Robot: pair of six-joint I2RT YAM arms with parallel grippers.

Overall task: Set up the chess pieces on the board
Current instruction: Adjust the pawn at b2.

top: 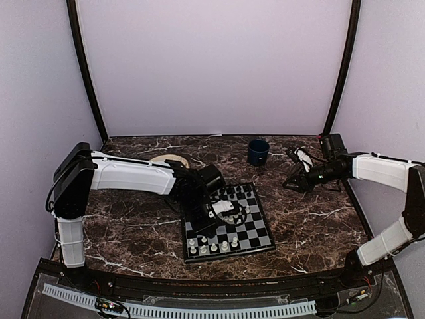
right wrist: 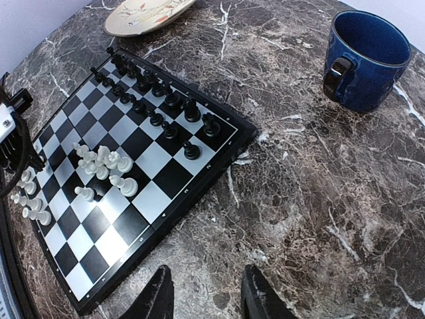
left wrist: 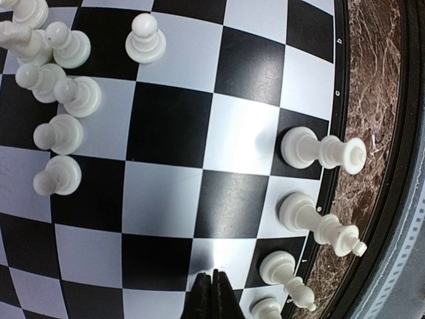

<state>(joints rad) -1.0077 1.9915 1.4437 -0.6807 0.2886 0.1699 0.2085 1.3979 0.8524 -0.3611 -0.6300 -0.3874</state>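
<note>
- The left tool is pinched fully together with nothing between its tips, low over a light square of the board. It may be touching the surface, though that is hard to judge.
- Just right of its tips, white pieces stand along the board's rim, and more cluster ahead to its left.
- The right tool stands partly apart and empty above the worktop, with the board's edge ahead-left of it.
- Black pieces line the board's far side, and a blue cup sits ahead-right.
</note>
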